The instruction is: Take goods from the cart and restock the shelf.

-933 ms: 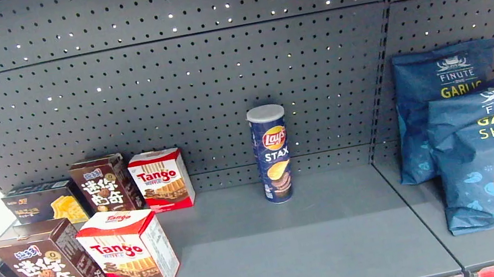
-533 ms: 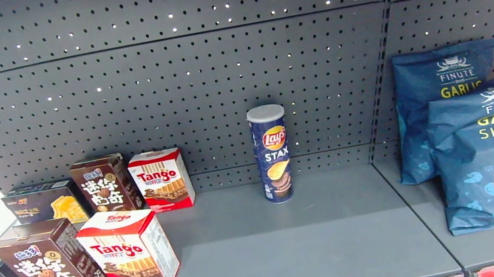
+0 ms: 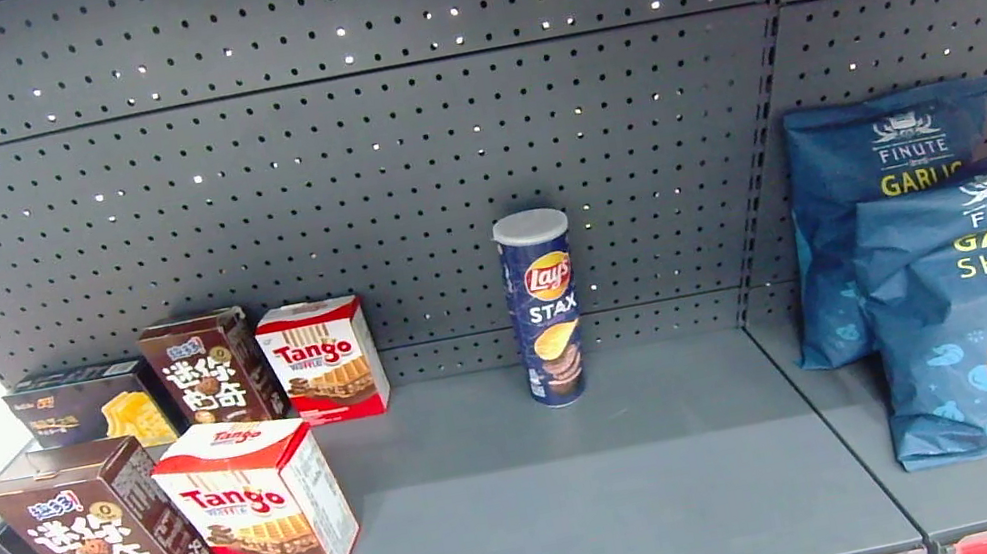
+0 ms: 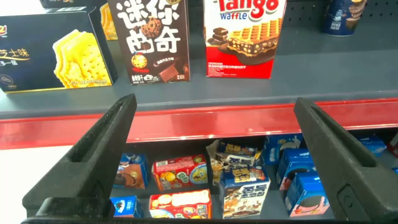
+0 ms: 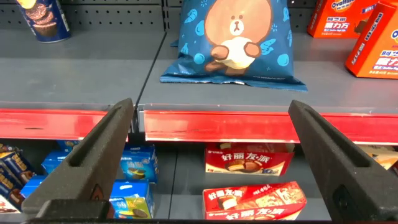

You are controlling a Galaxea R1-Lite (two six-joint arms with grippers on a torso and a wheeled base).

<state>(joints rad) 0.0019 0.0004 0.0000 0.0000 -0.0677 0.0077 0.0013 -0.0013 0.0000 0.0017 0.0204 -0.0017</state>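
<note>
**Both claws empty, jaws apart, facing the shelf (image 3: 594,503) from just below its red front edge (image 4: 211,121).**

The left claw (image 4: 214,104) faces the stocked section, opposite the waffle box (image 4: 244,37). The right claw (image 5: 211,104) faces the chip bag (image 5: 233,40), near the panel joint. The shelf deck lies ahead of and above both claws. The chip can (image 3: 544,309) stands upright at the back, its long axis vertical, with bare deck on either side and in front. That bare deck lies between the two claws, so judged reach is similar for either arm. Neither claw holds any goods, so a pickup is judged to come first.
</note>
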